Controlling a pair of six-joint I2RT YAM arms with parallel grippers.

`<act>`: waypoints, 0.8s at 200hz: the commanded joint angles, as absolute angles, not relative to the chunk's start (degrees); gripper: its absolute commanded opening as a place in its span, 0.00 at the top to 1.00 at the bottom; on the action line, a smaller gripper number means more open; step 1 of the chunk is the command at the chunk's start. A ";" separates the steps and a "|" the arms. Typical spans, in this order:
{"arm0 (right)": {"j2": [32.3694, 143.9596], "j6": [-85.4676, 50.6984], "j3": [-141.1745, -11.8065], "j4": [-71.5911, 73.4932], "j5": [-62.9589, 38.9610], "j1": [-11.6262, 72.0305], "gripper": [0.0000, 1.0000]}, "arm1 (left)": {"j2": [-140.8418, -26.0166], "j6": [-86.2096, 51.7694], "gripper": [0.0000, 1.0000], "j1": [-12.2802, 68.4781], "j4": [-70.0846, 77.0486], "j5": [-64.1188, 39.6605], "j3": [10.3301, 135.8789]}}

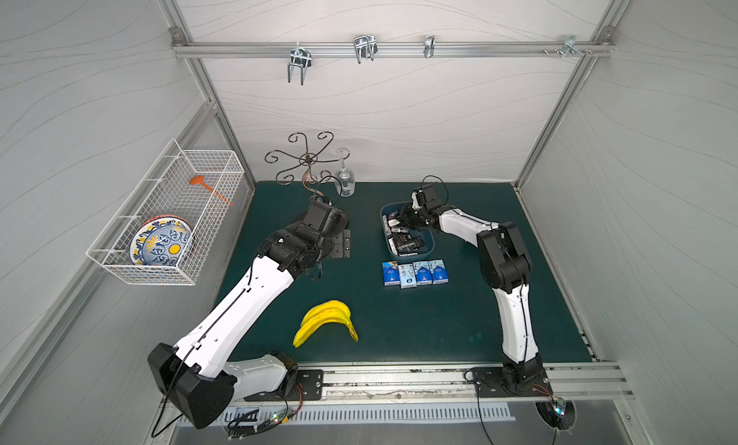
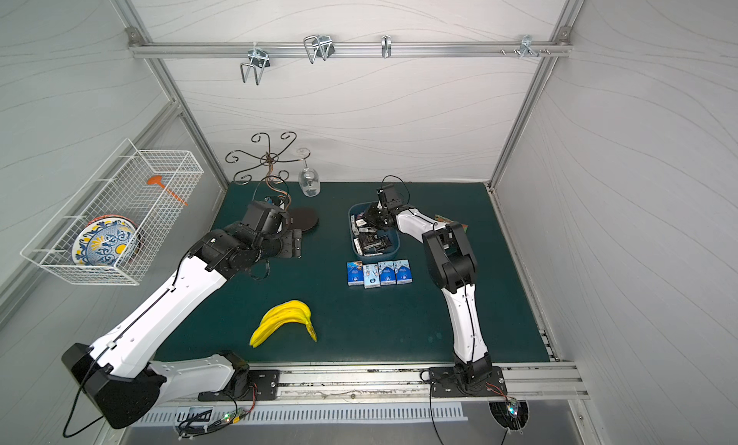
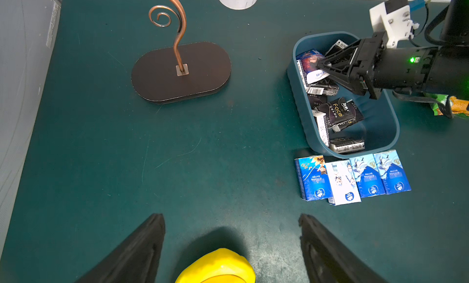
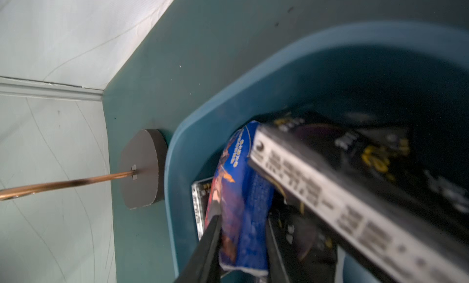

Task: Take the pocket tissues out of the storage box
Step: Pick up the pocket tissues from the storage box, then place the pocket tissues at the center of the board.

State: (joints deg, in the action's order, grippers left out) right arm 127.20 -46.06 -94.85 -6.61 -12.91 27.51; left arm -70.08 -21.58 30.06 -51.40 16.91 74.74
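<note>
Four pocket tissues (image 1: 415,273) lie in a row on the mat (image 1: 399,323), touching the storage box's (image 3: 388,121) near wall. Well aside, the left gripper (image 3: 231,216) hangs wide open, empty. Black packets (image 3: 337,111) fill the box; at its far end the right gripper (image 4: 243,218) pinches a purple-blue packet (image 4: 238,167).

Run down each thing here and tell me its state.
box, part emptied, black packets left inside
purple-blue packet, in the box, in the right gripper
right gripper, shut on the purple-blue packet
left gripper, open, empty, over the mat
four blue packets, out on the mat, in a row beside the box
glass, hanging upside down from the stand
plate, face up in the basket
</note>
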 commanded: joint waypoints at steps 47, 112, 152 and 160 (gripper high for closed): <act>103.63 -40.37 -80.85 -6.47 -17.62 24.41 0.74 | -69.00 -21.13 0.12 29.84 -50.11 18.15 75.57; 76.97 -34.71 -54.19 -15.66 -16.49 11.52 0.74 | -69.61 -22.59 0.12 29.70 -48.16 14.13 77.20; 67.14 -33.75 -42.31 -18.44 -17.82 5.77 0.73 | -70.83 -23.37 0.13 29.71 -47.75 12.44 78.99; 66.41 -33.69 -40.39 -18.37 -18.47 5.21 0.73 | -71.06 -23.67 0.13 29.71 -47.72 11.96 79.25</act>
State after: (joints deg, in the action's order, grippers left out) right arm 69.41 -35.31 -44.27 -15.84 -16.84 6.81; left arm -70.15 -22.65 30.02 -50.48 13.93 75.92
